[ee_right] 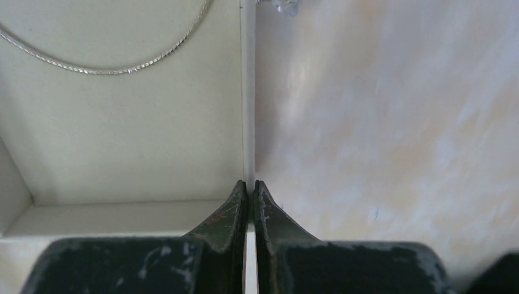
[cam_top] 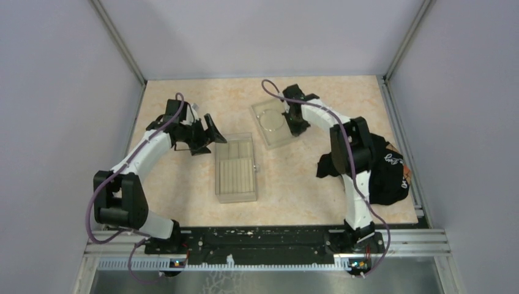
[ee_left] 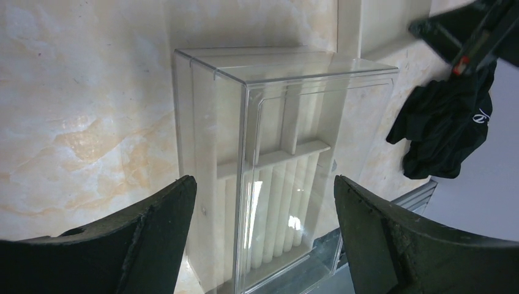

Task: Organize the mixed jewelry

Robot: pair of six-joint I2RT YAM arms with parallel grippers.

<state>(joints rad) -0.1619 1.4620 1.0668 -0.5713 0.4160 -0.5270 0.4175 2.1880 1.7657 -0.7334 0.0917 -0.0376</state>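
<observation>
Marbled beige tabletop [cam_top: 183, 196], grey walls round it. Silver hoop [ee_right: 110, 71] lies flat on the floor of a shallow beige tray [ee_right: 122, 141], which sits far-centre on the table, up and right of the clear compartment box [cam_top: 235, 174] in the top view.

Right gripper [ee_right: 251, 185]: fingers pressed together, tips right on the tray's side wall near a corner. A pale sliver shows between them; can't tell whether the wall is nipped or only touched. The hoop is ahead of the tips and off to one side, inside the tray, apart from them, not held. Small shiny clear knob is fixed to the outside of that wall.

Left gripper [ee_left: 264, 187]: fingers spread wide, nothing between them, hovering just beside the box's far-left corner. The box has ribbed slots in its near part and larger cells beyond.

Black cloth [cam_top: 385, 174] is bunched at the table's right edge, partly hidden by the right arm.
</observation>
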